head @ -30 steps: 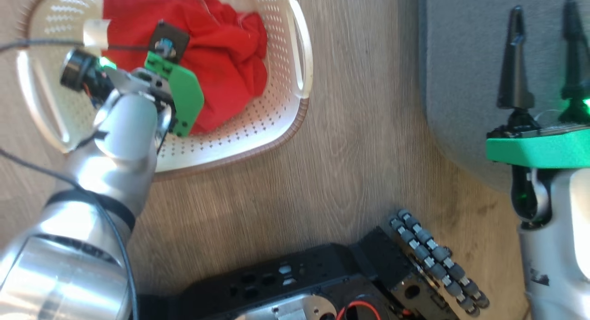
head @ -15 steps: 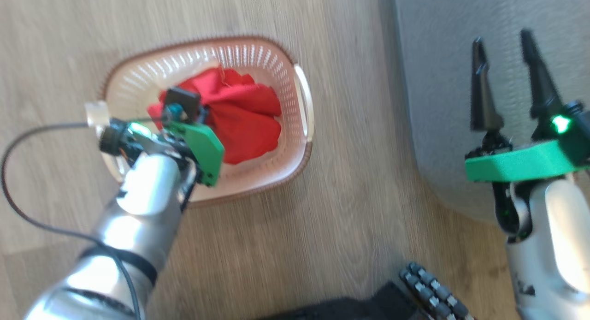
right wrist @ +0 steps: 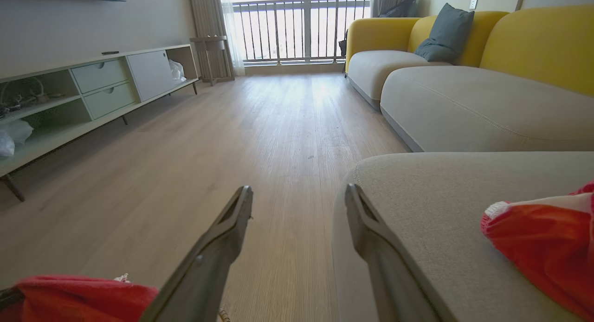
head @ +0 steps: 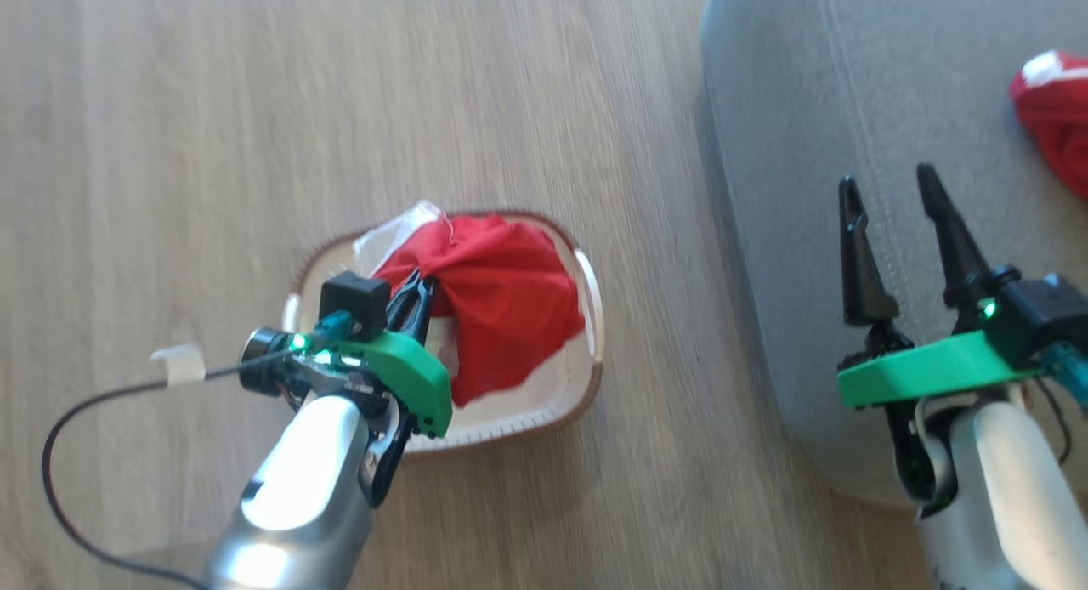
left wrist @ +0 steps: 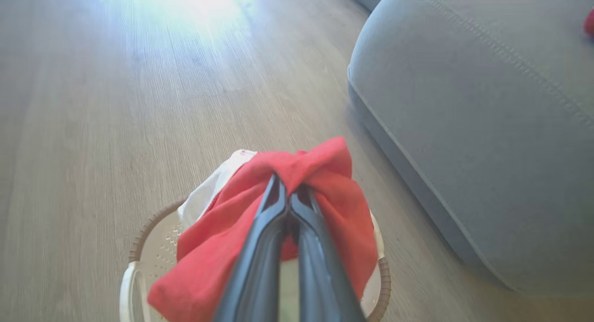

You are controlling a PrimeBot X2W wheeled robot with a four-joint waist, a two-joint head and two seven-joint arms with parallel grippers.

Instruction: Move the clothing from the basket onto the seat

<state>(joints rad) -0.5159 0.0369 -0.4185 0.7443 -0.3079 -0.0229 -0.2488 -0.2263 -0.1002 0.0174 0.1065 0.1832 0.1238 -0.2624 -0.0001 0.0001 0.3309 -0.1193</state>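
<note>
- near the centre of the head view, slightly left and below, the basket (head: 510,413) stands on the wooden floor (head: 212,105), apart from the seat (head: 790,105), which takes the side from 1 to 4 o'clock.
- the left gripper (head: 416,286) hangs over the basket, its two dark fingers pressed together on a bunch of the red garment (head: 510,292).
- in the left wrist view the fabric gathers at the fingertips and fans down on either side over the basket's rim; a white panel shows at the garment's 10 o'clock edge.
- whether the lowest folds rest on the basket's bottom i cannot tell.
- the right gripper (head: 882,178) hovers at 3 o'clock in the head view, over the seat's rounded corner, fingers spread wide with nothing between them.
- a second red garment (head: 1054,105) with white trim lies on the seat at 2 o'clock in the head view; in the right wrist view it sits at 4 o'clock, apart from the fingers.
- a double line of pale stitching runs along the seat's top near its edge.
- a black cable (head: 47,467) loops out from the left wrist toward 8 o'clock.
- in the right wrist view a yellow sofa (right wrist: 533,39) stands at 1 o'clock with a grey cushion (right wrist: 445,32) leaning on its back, and a low cabinet (right wrist: 93,80) runs along the wall at 10 o'clock.
</note>
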